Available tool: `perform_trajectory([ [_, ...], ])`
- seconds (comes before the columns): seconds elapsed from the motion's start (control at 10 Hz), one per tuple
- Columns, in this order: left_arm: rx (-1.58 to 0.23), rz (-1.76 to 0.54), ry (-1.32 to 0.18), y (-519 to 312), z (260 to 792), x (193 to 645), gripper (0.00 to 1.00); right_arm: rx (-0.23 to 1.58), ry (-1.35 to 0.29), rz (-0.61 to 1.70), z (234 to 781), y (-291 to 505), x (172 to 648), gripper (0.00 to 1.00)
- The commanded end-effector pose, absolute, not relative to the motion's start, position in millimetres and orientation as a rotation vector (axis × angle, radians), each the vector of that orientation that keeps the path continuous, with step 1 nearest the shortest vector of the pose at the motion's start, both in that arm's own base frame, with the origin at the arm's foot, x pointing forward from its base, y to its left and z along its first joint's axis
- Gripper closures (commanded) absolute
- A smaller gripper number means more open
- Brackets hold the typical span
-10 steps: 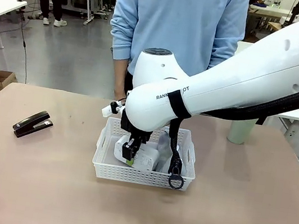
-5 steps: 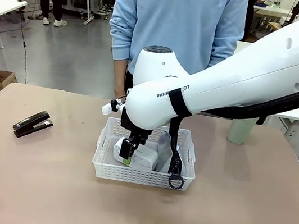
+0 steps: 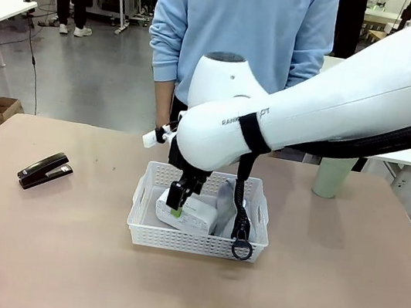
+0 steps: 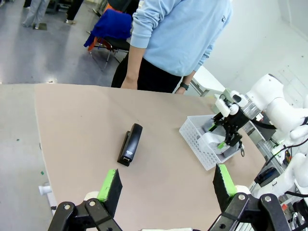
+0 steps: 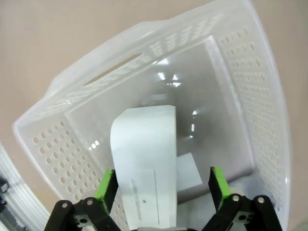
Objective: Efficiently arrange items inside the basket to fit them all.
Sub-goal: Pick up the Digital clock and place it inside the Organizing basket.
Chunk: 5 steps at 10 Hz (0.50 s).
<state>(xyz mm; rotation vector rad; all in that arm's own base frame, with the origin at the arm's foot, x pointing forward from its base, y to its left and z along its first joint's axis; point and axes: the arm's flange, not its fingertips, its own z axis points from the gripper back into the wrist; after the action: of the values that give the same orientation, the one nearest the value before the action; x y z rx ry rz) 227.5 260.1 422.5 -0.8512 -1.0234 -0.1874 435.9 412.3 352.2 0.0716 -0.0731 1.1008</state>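
**Box is down, but the way out is tight**

The right gripper [image 3: 176, 199] sits low inside the basket [image 3: 139, 226], jaws spread wide, a green pad on either side of the white box [image 5: 144, 144], nothing clamped. Here's the danger: one pad is very close to the box's side, so a slanted pull-out could drag or tip it. The box looks propped at a tilt in the left-middle of the basket, and if it flops it could eat floor space the other items need.

Beside it, the grey pouch [image 3: 227, 199] is bunched on the right, its black ring [image 3: 241, 249] dangling over the near rim. That's an easy snag for anything passing.

Out on the surface [image 3: 55, 263], the stapler [image 3: 45, 170] lies well to the left. The green cup [image 3: 332, 178] stands far right, close under the right arm, where a careless swing could knock it over.

The left gripper [image 4: 167, 185] hangs wide and empty above the surface.
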Motion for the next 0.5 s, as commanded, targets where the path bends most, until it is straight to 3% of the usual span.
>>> perform_trajectory([
  [0.0,-0.854,-0.196,-1.054,259.3,424.4,228.8,0.00,0.200,-0.152,1.075,406.2,357.4,416.9,0.00],
  [0.4,-0.854,-0.196,-1.054,259.3,424.4,228.8,0.00,0.529,-0.273,0.972,493.3,216.0,376.2,0.00],
])
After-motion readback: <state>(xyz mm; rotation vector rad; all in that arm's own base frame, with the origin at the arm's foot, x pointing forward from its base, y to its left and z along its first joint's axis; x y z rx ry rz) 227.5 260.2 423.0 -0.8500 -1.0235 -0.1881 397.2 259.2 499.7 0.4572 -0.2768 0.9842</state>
